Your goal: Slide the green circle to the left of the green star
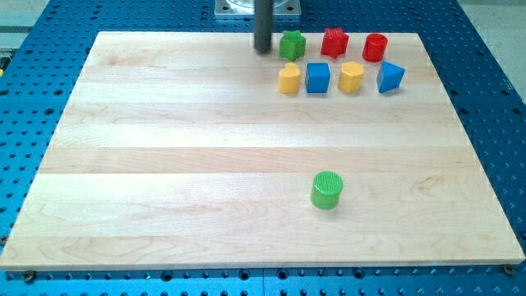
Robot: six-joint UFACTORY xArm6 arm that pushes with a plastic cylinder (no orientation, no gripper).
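Note:
The green circle (pixel 327 190) is a ribbed green cylinder standing alone in the lower middle of the wooden board (pixel 164 164). The green star (pixel 292 44) sits near the board's top edge, at the left end of a cluster of blocks. My tip (pixel 263 50) is the lower end of the dark rod, just to the left of the green star and close to it, far above the green circle in the view.
Beside the green star stand a red star (pixel 334 42) and a red cylinder (pixel 375 47). Below them sit a yellow block (pixel 289 79), a blue cube (pixel 317 78), a yellow block (pixel 351 77) and a blue triangle (pixel 390 77). A blue perforated table (pixel 493 99) surrounds the board.

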